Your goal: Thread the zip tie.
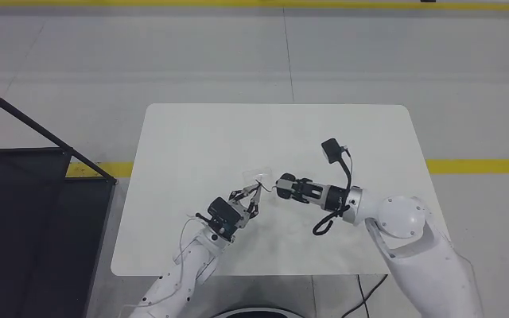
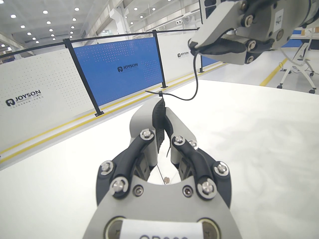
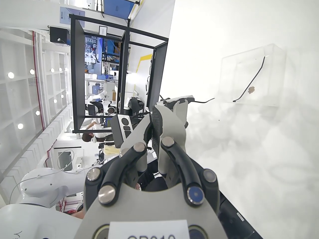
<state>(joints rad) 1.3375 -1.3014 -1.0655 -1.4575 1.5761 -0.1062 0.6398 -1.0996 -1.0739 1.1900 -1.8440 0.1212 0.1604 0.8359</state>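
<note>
Apparently mid-threading: at the top view's centre, the left gripper (image 2: 162, 108) and right gripper (image 2: 195, 48) each clamp the black zip tie (image 2: 197, 80) above the table (image 2: 249, 150); next, its tail likely needs drawing through the head.

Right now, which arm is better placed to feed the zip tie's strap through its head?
Probably the right. The right claw is shut on the far end of the zip tie and looks free to feed the strap, while the left claw is shut on it at the head, steadying it.
</note>
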